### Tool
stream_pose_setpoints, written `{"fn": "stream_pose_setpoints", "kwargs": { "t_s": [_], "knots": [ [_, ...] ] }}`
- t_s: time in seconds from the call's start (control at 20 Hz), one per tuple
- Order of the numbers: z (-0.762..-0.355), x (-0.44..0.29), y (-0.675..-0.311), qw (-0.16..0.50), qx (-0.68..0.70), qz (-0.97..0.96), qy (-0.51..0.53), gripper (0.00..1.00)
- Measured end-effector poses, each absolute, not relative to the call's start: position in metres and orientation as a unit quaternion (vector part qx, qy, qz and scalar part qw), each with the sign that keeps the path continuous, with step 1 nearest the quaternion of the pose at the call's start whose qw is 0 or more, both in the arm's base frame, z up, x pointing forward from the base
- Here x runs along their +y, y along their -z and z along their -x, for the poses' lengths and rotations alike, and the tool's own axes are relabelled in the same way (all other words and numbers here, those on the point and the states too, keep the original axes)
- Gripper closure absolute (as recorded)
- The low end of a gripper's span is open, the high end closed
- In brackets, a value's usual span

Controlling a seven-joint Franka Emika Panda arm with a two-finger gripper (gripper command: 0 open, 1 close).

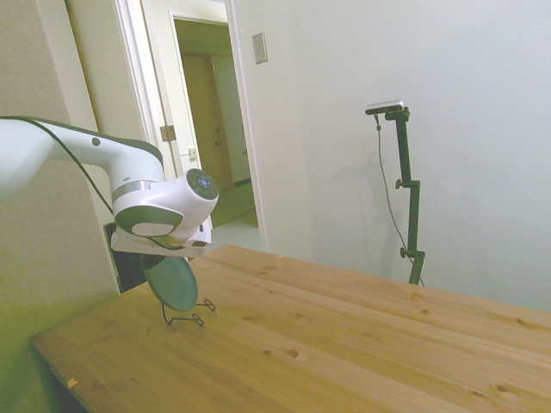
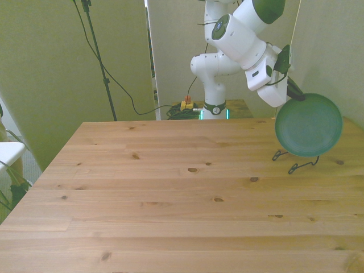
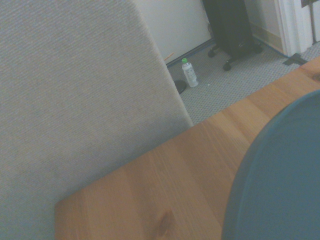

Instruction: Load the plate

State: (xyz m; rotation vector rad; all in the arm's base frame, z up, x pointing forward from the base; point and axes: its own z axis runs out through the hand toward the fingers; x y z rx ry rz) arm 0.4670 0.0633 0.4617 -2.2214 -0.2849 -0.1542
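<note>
Plate on edge just above the wire stand, pincer at its top rim.

You see the plate (image 2: 309,125) standing upright directly below the pincer (image 2: 294,91), its broad teal face turned toward the front camera and its lower edge just above the stand (image 2: 296,161), whose thin black feet rest on the table (image 2: 170,193). The pincer comes down at a slant onto the plate's upper rim, and dark fingers (image 2: 293,89) meet that rim, but you cannot tell whether they pinch it or sit spread around it. From the side, the plate (image 1: 171,282) shows nearly edge-on under the wrist, with the stand (image 1: 191,315) just beneath it, close to the table's (image 1: 344,344) corner. The wrist camera gives you a blurred arc of the plate (image 3: 280,180) over the wood (image 3: 165,185), with a grey panel (image 3: 75,110) beyond the table's edge and a small bottle (image 3: 189,73) on the floor.
</note>
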Motion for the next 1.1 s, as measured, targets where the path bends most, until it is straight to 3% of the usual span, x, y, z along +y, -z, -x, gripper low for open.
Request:
{"fn": "stream_pose_setpoints", "kwargs": {
  "t_s": [1.05, 1.1],
  "knots": [
    [-0.459, 0.058, -0.439, 0.458, -0.115, 0.877, 0.084, 1.0],
    [-0.46, 0.058, -0.438, 0.459, -0.112, 0.877, 0.085, 0.0]
  ]
}}
